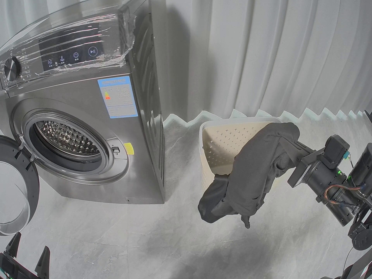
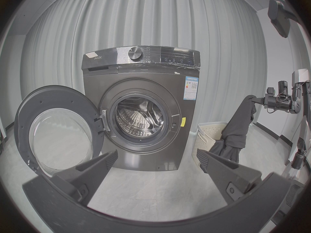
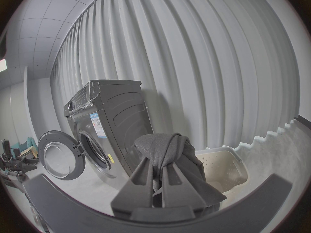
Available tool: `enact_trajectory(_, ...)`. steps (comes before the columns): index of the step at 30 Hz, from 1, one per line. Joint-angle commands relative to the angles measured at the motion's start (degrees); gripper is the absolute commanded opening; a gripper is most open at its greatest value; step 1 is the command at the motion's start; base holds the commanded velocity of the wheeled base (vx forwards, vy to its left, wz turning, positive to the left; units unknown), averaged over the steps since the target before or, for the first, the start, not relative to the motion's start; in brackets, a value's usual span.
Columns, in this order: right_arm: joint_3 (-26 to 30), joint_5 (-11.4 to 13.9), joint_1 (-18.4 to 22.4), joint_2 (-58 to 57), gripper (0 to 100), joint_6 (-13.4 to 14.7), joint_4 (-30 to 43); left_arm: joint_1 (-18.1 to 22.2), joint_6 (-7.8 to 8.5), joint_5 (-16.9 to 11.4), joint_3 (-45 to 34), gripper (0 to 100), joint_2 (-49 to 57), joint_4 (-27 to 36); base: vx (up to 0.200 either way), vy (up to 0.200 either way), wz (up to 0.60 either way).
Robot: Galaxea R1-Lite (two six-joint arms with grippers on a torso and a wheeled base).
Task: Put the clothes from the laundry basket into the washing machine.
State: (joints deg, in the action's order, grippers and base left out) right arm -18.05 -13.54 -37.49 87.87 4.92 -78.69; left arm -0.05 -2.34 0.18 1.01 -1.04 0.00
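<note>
A dark grey garment [image 1: 252, 171] hangs from my right gripper [image 1: 296, 146], which is shut on its top fold above the cream laundry basket [image 1: 221, 144]. The cloth's lower end drapes over the basket's front rim toward the floor. In the right wrist view the fingers [image 3: 142, 178] pinch the grey garment [image 3: 168, 152]. The silver washing machine [image 1: 77, 97] stands to the left with its drum [image 1: 64, 138] exposed and its round door [image 1: 15, 186] swung wide. My left gripper [image 1: 27, 252] is low at the near left, open and holding nothing; its fingers [image 2: 87, 172] frame the washing machine [image 2: 142, 107].
White curtains [image 1: 271, 47] hang behind the machine and basket. Pale marble-look floor [image 1: 128, 229] lies open between the machine, the basket and me. The open door [image 2: 55, 130] juts out on the machine's left side.
</note>
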Motion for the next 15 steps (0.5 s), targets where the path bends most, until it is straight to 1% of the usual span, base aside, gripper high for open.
enact_trajectory(1, -0.3, 0.0, -0.2, 0.2, 0, 0.0, -0.1, 0.0, -0.03, 0.1, -0.9, 100, 0.9, 0.0, 0.0, 0.2, 0.0)
enact_trajectory(10, -0.7, 0.4, -0.8, 0.1, 0, -0.1, -1.4, 0.0, -0.03, 0.1, -0.9, 100, 0.9, 0.0, 0.0, 0.0, 0.0)
enact_trajectory(15, -0.6, 0.4, -0.7, 0.3, 0, 0.0, -1.3, 0.0, -0.03, 0.0, -0.9, 100, 0.9, 0.0, -0.2, 0.0, 0.0)
